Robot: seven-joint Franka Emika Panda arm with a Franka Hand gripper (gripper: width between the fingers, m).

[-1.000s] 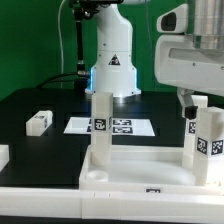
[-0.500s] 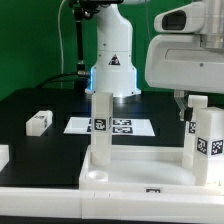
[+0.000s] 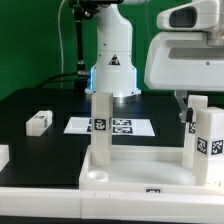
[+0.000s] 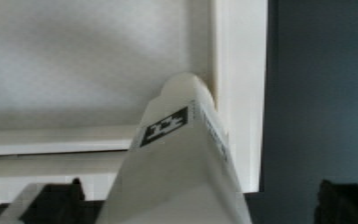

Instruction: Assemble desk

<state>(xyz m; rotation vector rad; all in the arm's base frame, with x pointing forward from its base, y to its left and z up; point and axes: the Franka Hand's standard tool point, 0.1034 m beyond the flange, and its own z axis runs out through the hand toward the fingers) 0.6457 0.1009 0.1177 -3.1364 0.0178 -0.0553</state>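
Exterior view: gripper (image 3: 187,103), jaws wide apart, just above an upright leg (image 3: 193,130) standing in the tabletop (image 3: 130,168) below; second leg (image 3: 211,150) just beside. Third leg (image 3: 101,125) upright, well off toward that view's left; loose leg (image 3: 38,122) farther that way, lying on the table (image 3: 25,100); marker board (image 3: 120,127) nearer, same side.

Wrist view: fingertips (image 4: 48,200) spread, tagged leg (image 4: 172,150) between them, gaps either side, tabletop (image 4: 87,60) beneath.

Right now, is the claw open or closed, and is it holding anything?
Claw: open, holding nothing; the upright leg stands between its jaws, clear of both.
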